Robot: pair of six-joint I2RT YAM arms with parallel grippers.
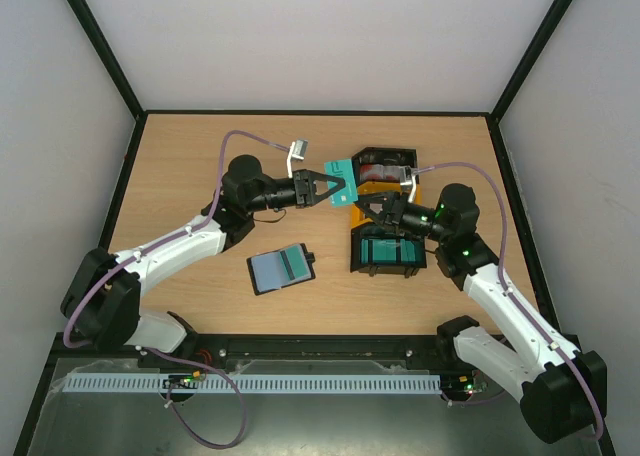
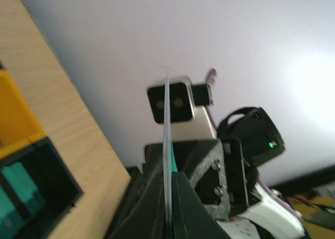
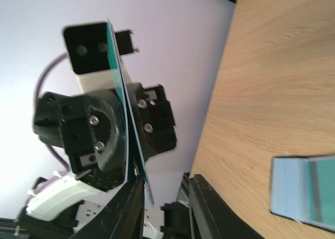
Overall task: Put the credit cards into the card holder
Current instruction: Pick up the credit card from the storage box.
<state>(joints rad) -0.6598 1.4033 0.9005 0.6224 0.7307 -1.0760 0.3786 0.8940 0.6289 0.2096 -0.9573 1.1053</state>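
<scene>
A teal credit card (image 1: 343, 181) hangs in the air above the bins, pinched at its left end by my left gripper (image 1: 333, 188), which is shut on it. The left wrist view shows this card (image 2: 167, 123) edge-on between the closed jaws of the left gripper (image 2: 170, 178). My right gripper (image 1: 372, 206) faces it from the right. Its jaws stand apart in the right wrist view (image 3: 166, 182), and the card (image 3: 119, 82) lies along the left finger only. The card holder (image 1: 281, 268) lies open on the table, also seen in the right wrist view (image 3: 303, 189).
A black bin (image 1: 385, 270) with teal cards sits under the right wrist. Behind it are a yellow bin (image 1: 352, 214) and another black bin (image 1: 385, 151) with red-and-white cards. Black frame rails edge the table.
</scene>
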